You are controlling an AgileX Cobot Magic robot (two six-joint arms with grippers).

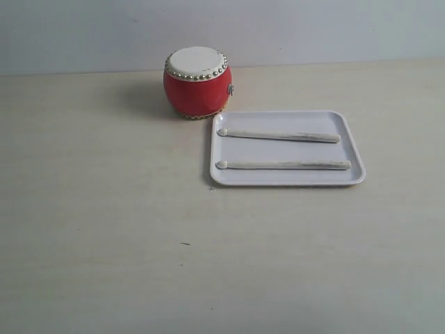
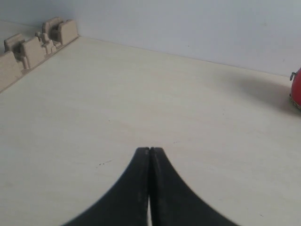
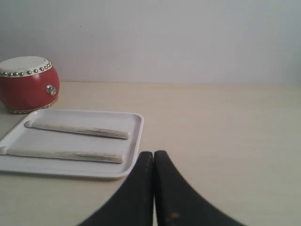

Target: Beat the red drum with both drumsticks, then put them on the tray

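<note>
The red drum (image 1: 197, 82) stands upright at the back of the table, its off-white skin ringed with silver studs. Just right of it and nearer lies the white tray (image 1: 287, 179). Two cream drumsticks lie side by side in the tray: a far drumstick (image 1: 279, 136) and a near drumstick (image 1: 284, 165), tips pointing left. Neither gripper appears in the exterior view. My left gripper (image 2: 149, 149) is shut and empty over bare table, the drum's edge (image 2: 296, 90) off to one side. My right gripper (image 3: 154, 153) is shut and empty beside the tray's corner (image 3: 136, 155), with the drum (image 3: 27, 84) beyond.
A pale wall runs behind the table. Beige block-shaped fixtures (image 2: 35, 44) line the table's edge in the left wrist view. A small dark speck (image 1: 185, 243) marks the tabletop in front.
</note>
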